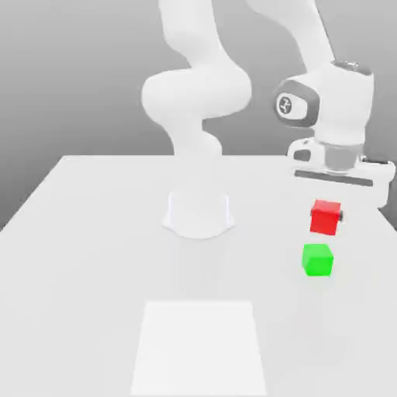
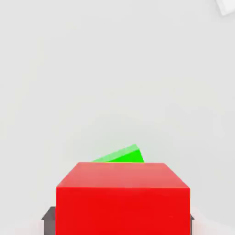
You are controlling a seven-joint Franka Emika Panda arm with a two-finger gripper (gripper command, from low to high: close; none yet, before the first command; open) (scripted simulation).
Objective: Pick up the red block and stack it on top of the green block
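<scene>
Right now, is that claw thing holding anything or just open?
Gripper: closed on the red block, holding it in the air above the green block.

A bright-red matte cube (image 2: 122, 198) sits clamped between dark fingertips (image 2: 48, 219). A bright-green matte cube (image 2: 123, 156) peeks out beyond it at twelve o'clock.

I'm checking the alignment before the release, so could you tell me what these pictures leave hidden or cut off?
- Hand view: the red block hides most of the green block; only a sliver shows.
- Hand view: the red block is cut off by the picture's edge.
- Exterior view: the gripper has its fingers mostly hidden behind the red block.
</scene>
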